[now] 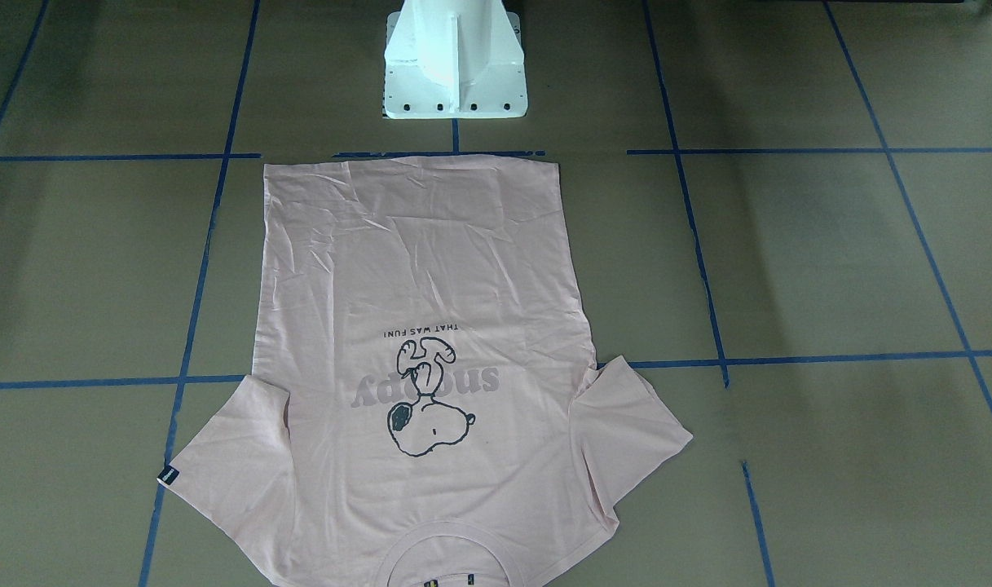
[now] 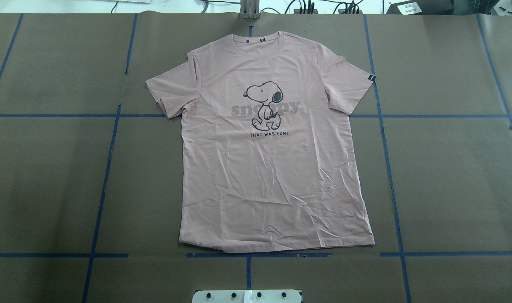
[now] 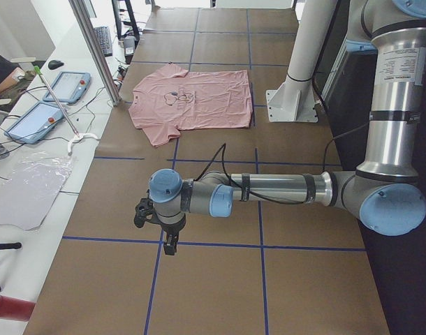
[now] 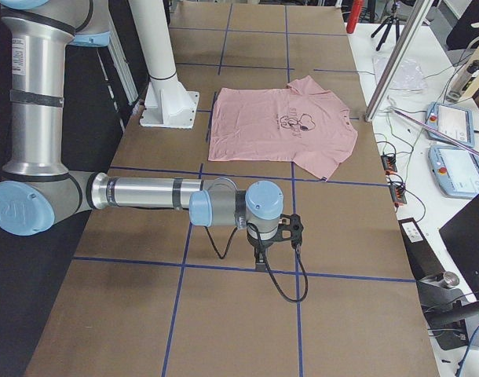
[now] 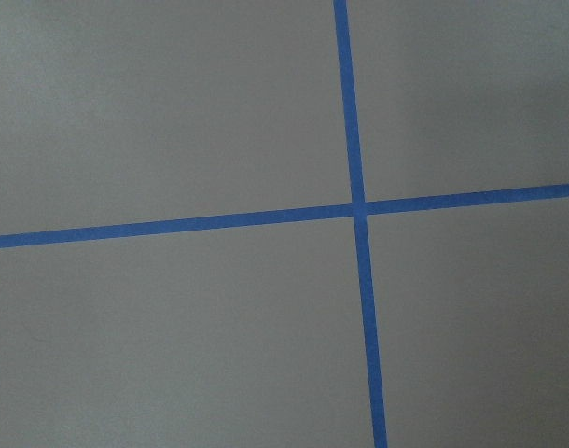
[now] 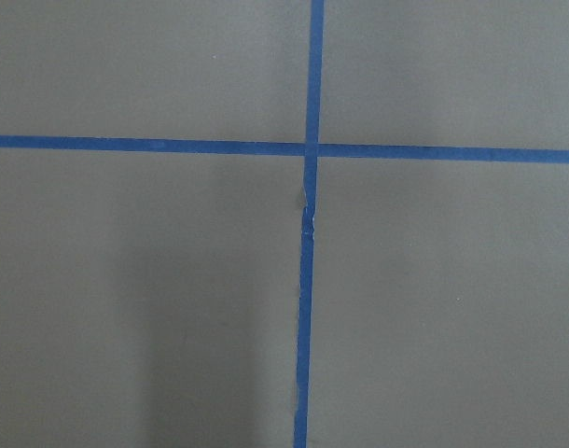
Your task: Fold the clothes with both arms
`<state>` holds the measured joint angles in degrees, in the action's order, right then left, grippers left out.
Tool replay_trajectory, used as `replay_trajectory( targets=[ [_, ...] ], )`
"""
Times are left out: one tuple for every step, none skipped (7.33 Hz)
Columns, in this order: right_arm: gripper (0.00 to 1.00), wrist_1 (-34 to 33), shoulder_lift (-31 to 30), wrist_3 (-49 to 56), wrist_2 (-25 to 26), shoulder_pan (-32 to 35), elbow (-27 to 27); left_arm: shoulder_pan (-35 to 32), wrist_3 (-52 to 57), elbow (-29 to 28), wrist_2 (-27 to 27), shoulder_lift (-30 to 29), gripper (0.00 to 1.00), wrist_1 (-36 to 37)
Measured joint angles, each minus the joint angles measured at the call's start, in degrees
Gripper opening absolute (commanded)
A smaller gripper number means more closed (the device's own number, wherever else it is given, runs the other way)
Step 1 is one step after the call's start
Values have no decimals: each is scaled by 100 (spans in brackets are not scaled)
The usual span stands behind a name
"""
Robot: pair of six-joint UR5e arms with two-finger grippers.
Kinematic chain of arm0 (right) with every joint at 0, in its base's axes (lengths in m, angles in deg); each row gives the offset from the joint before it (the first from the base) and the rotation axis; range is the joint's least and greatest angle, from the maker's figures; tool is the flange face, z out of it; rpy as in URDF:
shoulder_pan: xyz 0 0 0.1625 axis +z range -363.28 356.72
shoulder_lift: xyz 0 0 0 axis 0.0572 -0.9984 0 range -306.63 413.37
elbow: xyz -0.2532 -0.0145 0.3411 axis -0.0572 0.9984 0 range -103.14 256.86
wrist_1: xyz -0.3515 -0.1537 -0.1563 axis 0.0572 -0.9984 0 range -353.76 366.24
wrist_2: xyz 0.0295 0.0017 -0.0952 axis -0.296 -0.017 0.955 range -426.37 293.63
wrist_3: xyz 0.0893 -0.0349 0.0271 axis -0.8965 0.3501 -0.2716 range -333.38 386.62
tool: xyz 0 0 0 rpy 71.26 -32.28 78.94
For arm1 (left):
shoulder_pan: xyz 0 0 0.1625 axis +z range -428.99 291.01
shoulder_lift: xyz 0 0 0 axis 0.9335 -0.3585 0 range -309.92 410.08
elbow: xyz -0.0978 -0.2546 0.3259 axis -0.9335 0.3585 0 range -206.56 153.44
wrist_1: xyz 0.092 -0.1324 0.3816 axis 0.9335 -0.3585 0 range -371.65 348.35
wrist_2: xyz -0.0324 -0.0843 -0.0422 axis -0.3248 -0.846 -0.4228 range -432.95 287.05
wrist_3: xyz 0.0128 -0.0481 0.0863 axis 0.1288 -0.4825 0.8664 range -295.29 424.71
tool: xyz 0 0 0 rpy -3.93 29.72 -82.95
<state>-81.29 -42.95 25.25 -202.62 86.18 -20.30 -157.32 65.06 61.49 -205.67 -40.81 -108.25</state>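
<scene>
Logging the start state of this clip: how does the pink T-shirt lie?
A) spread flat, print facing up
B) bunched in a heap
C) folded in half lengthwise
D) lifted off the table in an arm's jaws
A: the T-shirt lies spread flat on the table, its Snoopy print facing up and both sleeves out to the sides, with no fold made yet.

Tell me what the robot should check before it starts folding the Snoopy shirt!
1. T-shirt flat, Snoopy side up: ok.
2. Cloth smooth: not ok, creases across the lower half.
3. Nothing lying on the shirt: ok.
4. Clear of the shirt, left fingers and right fingers over bare table: ok.
5. Fingers open for grasping: cannot tell, seen only from side cameras.
</scene>
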Motion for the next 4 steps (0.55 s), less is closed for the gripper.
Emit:
replay_trajectory(
  targets=[
    [100,0,7,-12,-8,0,-12,0,0,1,-2,-1,100,-2],
    [100,0,46,-41,-24,1,-42,0,3,-5,-15,-14,100,-23],
    [100,-2,164,-74,-55,-5,-55,0,0,-2,-62,-67,100,-57],
    [100,-4,332,-96,-85,-33,-55,0,-15,13,-121,-208,100,-78]
  ],
)
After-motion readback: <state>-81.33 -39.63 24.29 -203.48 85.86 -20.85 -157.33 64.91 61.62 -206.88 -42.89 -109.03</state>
